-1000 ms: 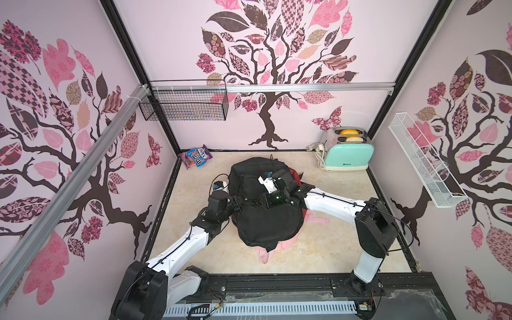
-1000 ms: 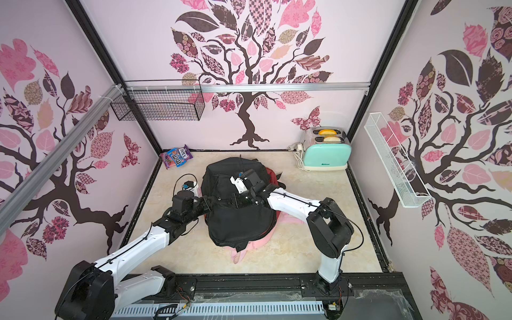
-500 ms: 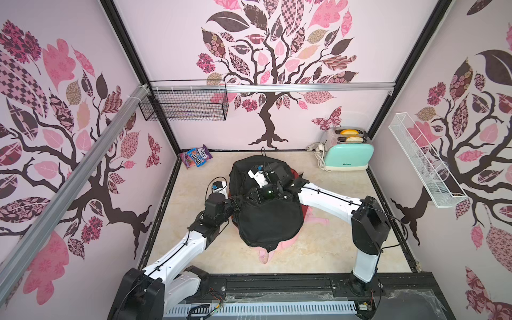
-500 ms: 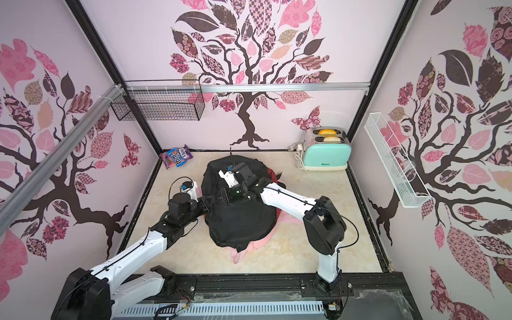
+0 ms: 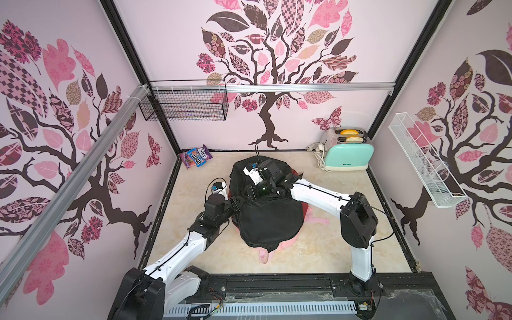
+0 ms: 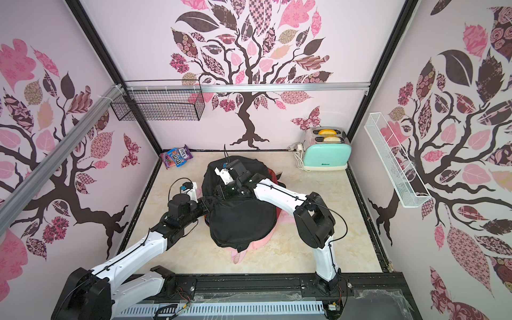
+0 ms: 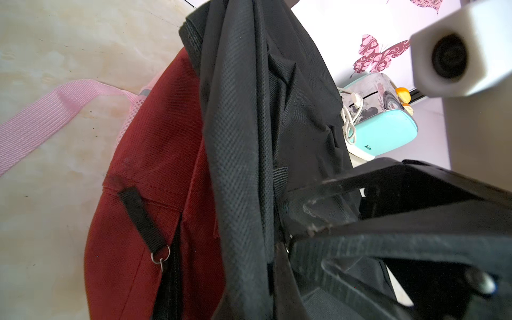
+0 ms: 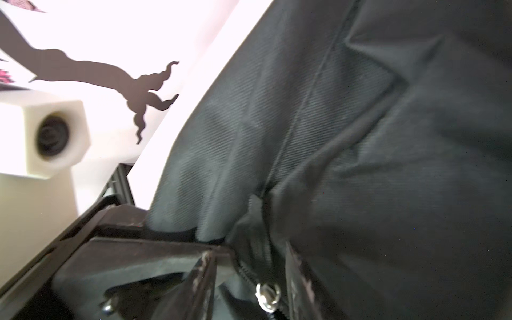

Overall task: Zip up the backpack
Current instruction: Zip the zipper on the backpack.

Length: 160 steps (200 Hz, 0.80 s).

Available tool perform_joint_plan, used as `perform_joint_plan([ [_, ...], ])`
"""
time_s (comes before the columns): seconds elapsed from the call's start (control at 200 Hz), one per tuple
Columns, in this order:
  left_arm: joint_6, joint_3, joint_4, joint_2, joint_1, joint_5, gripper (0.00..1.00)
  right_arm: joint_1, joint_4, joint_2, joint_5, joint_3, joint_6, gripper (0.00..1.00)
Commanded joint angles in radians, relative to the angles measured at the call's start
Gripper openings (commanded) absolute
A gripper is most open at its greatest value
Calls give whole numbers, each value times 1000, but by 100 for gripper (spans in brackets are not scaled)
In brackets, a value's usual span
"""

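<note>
A black-and-red backpack (image 5: 268, 219) lies on the marbled surface (image 5: 318, 257), directly beneath both end effectors. The left end effector (image 7: 293, 232) is clamped tight on a raised fold of the bag's black fabric, at the edge nearest its own arm. The right end effector (image 8: 248, 249) meets the bag from the opposite side, its jaws partway apart with the metal zipper pull (image 8: 267, 296) between them. Whether either finger touches the pull cannot be told. In both top views the two end effectors sit close together at the bag's left side. A mint toaster (image 5: 349, 159) stands well beyond the right end effector.
</note>
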Motion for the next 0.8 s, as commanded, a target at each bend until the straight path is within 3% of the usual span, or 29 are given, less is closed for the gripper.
perform_joint_plan([
  [0.0,1,4,99,-15,-10,61,0,5,-27,27,70,53,-41,44],
  [0.29,-1,4,103,-17,-10,66,0,5,-35,94,37,115,-42,44],
  [0.61,-1,1,99,-17,-11,57,0,4,-1,49,26,53,-28,1],
  [0.795,2,8,63,-19,-10,24,0,-16,28,-24,51,-36,-15,0],
])
